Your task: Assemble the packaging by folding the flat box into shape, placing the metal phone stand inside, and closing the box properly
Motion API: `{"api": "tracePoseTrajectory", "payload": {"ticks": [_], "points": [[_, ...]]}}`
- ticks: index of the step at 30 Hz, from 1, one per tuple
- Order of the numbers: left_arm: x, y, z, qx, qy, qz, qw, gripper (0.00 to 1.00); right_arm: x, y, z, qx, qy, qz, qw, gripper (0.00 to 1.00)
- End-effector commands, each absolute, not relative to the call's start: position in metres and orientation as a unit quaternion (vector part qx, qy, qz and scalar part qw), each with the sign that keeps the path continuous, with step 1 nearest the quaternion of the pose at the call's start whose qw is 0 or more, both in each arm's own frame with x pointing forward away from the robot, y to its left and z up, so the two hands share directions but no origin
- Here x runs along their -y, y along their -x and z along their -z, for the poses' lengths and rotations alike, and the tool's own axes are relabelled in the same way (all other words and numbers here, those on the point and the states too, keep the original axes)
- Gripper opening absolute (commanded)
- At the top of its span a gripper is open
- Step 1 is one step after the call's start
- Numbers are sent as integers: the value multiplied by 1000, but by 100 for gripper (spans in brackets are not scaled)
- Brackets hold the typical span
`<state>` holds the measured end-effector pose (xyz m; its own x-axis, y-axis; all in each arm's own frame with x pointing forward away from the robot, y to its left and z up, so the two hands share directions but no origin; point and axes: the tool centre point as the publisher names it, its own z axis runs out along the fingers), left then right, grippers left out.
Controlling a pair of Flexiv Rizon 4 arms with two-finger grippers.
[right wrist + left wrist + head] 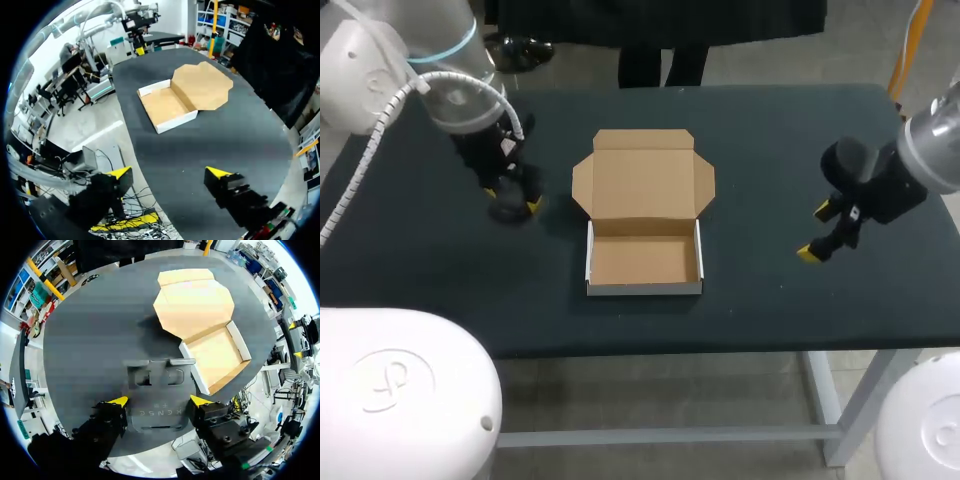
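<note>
The cardboard box (645,262) stands folded in the middle of the table, its white-edged tray empty and its lid (642,175) lying open flat behind it. At the left, well above the table, my left gripper (512,203) is shut on the dark grey metal phone stand (159,382), with a yellow tip pressed on each side of its base. In the left wrist view, the box (220,355) lies ahead and to the side of the left gripper (159,401). My right gripper (823,232) hangs open and empty to the right of the box. From the right gripper (165,180), the box (165,106) lies well ahead.
The dark table top (770,130) has bare room on both sides of the box. Its front edge (720,350) runs close below the tray. In the head view, the stand itself is mostly hidden under the left gripper.
</note>
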<state>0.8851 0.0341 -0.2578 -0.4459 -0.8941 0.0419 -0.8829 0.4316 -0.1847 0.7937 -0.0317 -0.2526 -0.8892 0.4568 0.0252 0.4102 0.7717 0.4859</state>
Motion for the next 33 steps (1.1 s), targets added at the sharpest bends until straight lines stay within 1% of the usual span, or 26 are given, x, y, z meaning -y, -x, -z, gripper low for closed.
{"api": "tracePoseTrajectory", "payload": {"ticks": [1, 14, 33], "points": [[-19, -882, 258, -850, 519, 81, 38, 0, 33, -793, 251, -940, -229, -249, 45, 100], [25, -873, 269, -875, 478, 69, 38, 0, 33, -793, 251, -940, -229, -249, 45, 100], [76, -874, 294, -891, 448, 63, 42, 0, 33, -793, 251, -940, -229, -249, 45, 100]]}}
